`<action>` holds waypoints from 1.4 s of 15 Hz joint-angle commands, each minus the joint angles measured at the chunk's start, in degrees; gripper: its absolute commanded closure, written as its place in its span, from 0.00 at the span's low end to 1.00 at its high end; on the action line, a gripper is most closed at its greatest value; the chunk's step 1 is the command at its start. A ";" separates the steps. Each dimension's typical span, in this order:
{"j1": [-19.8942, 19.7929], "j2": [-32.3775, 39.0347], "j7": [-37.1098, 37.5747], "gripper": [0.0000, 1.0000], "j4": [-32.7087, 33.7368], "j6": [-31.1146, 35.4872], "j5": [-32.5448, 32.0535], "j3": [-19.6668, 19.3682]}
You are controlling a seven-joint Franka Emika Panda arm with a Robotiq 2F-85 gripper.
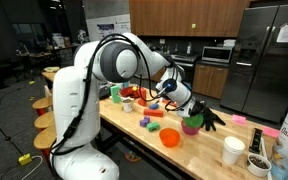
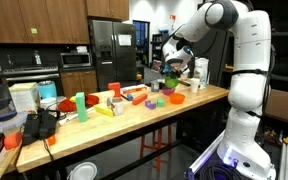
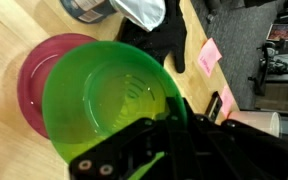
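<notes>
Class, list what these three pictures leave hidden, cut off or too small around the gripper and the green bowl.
- Wrist view: the pink dish is largely covered by the green bowl.
- Wrist view: the metal container is cut off by the top edge.
- Exterior view: the gripper is too small to show where it pinches the green bowl.

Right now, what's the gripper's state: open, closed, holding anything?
Gripper: closed, clamped on the rim of the green bowl.
</notes>
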 commanded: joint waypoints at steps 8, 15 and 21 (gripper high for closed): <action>-3.94 5.12 9.28 0.99 0.83 -9.95 -1.59 3.67; -3.57 3.10 17.94 0.99 -1.08 -9.27 -9.42 2.78; -3.37 -1.44 15.81 0.99 -2.51 0.59 -11.11 1.99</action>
